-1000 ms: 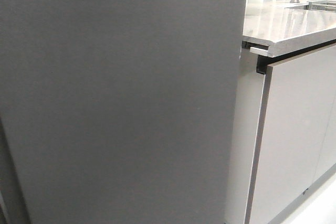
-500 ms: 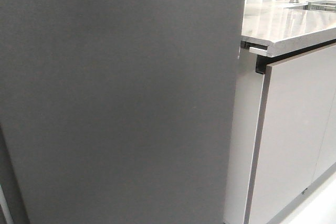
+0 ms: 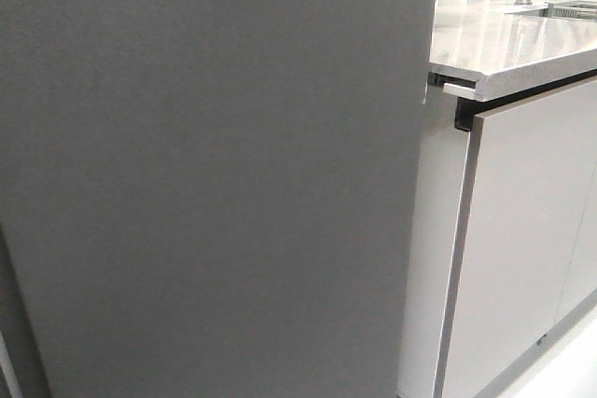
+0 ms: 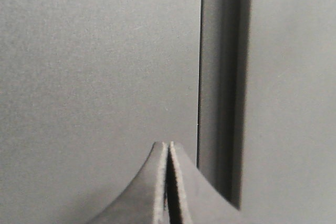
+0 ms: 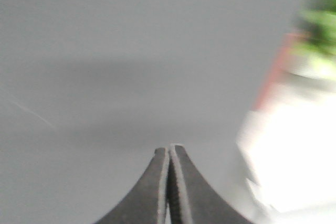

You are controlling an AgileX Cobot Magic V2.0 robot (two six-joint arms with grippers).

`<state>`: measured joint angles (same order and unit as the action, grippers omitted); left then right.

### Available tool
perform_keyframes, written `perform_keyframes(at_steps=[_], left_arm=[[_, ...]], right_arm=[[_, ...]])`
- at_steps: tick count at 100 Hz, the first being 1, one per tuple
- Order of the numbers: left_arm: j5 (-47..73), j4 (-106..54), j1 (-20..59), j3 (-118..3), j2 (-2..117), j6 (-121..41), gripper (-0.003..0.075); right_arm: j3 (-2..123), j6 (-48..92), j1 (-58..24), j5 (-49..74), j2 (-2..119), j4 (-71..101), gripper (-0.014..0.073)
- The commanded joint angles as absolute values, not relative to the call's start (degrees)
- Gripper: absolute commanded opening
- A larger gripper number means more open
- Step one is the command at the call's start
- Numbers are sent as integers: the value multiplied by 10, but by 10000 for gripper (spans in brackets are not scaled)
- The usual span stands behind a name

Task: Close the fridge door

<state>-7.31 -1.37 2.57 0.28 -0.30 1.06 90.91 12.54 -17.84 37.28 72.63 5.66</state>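
Door (image 3: 215,174) fills nearly the whole forward view, a big matte grey slab standing just left of the countertop's (image 3: 508,44) near left corner, its right edge running down past the pale side panel (image 3: 434,249) under that corner. Both arms are right up on it: the left gripper (image 4: 168,153) has its fingers pressed together, nothing between them, tips pointed at the grey face beside a dark vertical seam (image 4: 223,93); the right gripper (image 5: 169,156) is the same, pinched together and empty, nose toward plain grey with a blurred plant (image 5: 320,19) off to one side. Whether either tip is actually touching, I cannot tell. Here's the worry: narrow closed tips on a smooth handleless panel could skate sideways if the push comes in at an angle. The left one sits near that seam and could slide into it and jam. Uneven pushing from the two arms might also leave the door short of latching beside the counter's left edge.
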Motion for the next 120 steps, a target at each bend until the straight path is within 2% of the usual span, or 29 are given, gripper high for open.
perform_keyframes(at_steps=[1,30,57,73,120], left_arm=[[-115,-17,28,23,-15,13,-20],[-115,-17,28,23,-15,13,-20],[-115,-17,28,23,-15,13,-20],[-115,-17,28,23,-15,13,-20],[-115,-17,28,23,-15,13,-20]], right_arm=[[862,120,-152,343,632,49,-44],[658,-28,-124,339,387,-66,-44],[502,-91,-124,345,220,-69,-44],[465,-91,-124,355,189,-68,-44],[466,-91,-124,382,187,-65,-45]])
